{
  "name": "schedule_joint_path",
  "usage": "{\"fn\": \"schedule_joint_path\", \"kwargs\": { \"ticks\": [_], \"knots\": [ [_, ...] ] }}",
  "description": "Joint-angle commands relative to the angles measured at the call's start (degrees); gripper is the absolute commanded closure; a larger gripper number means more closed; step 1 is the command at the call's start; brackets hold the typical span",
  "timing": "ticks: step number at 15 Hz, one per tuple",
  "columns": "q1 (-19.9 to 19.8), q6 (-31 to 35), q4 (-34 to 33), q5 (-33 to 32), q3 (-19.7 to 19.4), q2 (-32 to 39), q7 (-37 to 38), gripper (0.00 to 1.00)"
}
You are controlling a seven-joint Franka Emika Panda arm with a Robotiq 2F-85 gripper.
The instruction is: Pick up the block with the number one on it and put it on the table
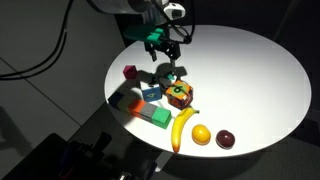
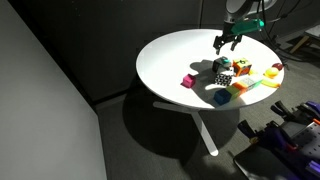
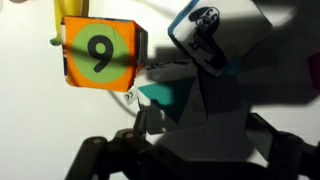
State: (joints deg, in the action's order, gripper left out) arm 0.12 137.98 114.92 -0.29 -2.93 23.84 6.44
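The block with the number one (image 3: 158,93) shows a white face with a teal triangle, a white edge and a dark shadowed side in the wrist view. It sits next to the red-orange cube with a green "9" face (image 3: 100,55). It also shows in both exterior views (image 1: 171,79) (image 2: 222,67). My gripper (image 3: 190,152) is open and empty, hovering just above this block, as both exterior views show (image 1: 164,47) (image 2: 226,41). The round white table (image 1: 250,70) holds everything.
Near the block lie a magenta cube (image 1: 129,72), a blue and white block (image 1: 150,93), a long multicoloured bar (image 1: 142,109), a banana (image 1: 183,128), a lemon (image 1: 201,134) and a dark plum (image 1: 226,139). A blue-framed object (image 3: 200,45) sits beyond the block.
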Motion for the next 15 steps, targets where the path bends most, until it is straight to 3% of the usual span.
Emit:
{"fn": "schedule_joint_path", "kwargs": {
  "ticks": [1,11,15],
  "knots": [
    [1.0,-4.4,3.2,-1.7,-0.3,-5.2,1.2,0.00],
    [3.0,-12.5,9.9,-9.2,0.1,-15.6,6.5,0.00],
    [2.5,-12.5,13.0,-7.5,1.0,-19.6,6.3,0.00]
  ]
}}
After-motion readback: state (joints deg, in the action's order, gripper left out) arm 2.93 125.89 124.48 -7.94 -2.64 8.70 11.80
